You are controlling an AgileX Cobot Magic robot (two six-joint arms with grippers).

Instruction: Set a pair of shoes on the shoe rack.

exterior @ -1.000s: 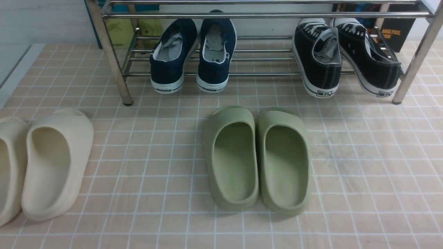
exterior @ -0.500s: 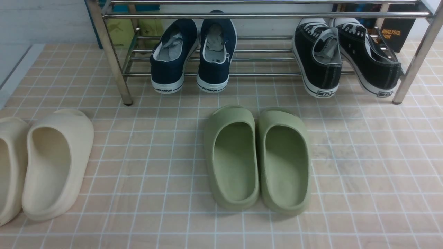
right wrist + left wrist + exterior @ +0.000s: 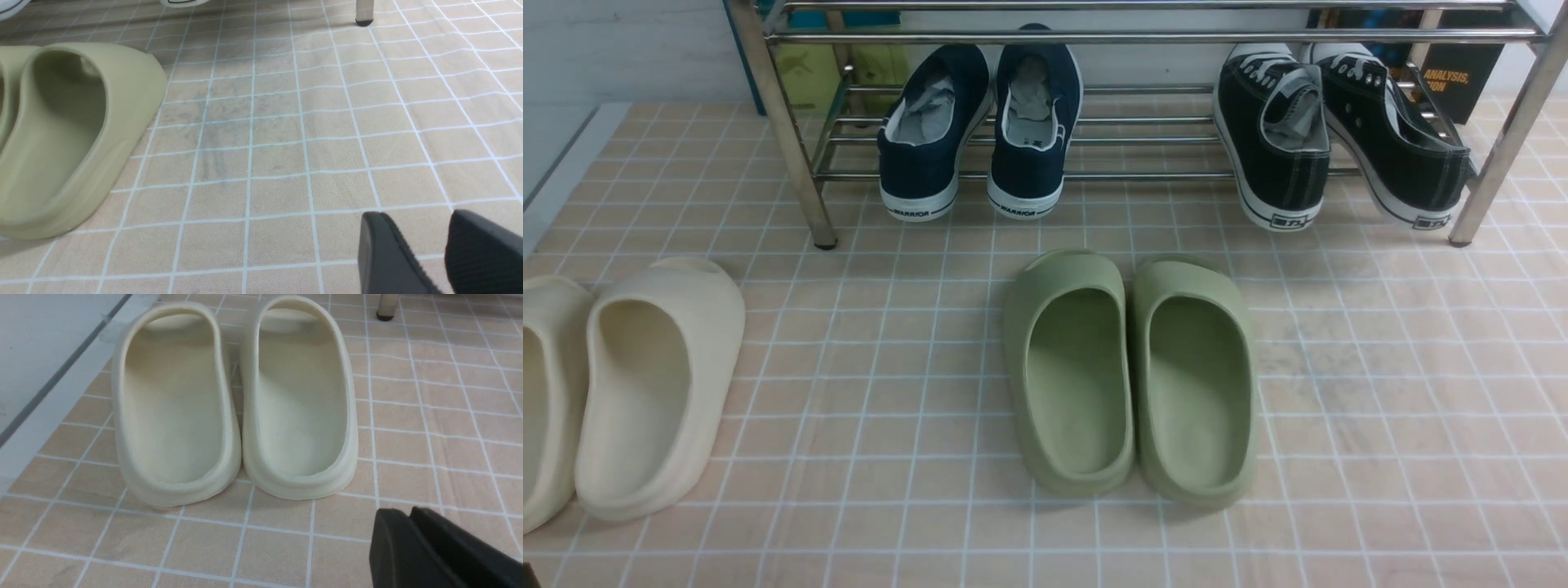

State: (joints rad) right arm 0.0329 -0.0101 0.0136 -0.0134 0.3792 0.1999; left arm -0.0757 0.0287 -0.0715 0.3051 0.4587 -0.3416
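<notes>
Currently: approach stage, judged; my left gripper [image 3: 408, 514], fingers barely parted, empty; right gripper [image 3: 416, 216], apart, empty; next, widen left, align over cream clogs [image 3: 302, 400].

Shoe area indoors; home entryway or staged set, cannot tell which. Steel shoe rack [image 3: 1152, 37] across top of frame, navy sneakers [image 3: 1029, 131] and black sneakers [image 3: 1270, 135] on lower tier. Green clogs [image 3: 1078, 376] at center, cream clogs [image 3: 658, 388] at left, on tile-patterned floor [image 3: 866, 457]. Pale wall [image 3: 629, 49] upper left, printed panel [image 3: 1462, 77] upper right.
</notes>
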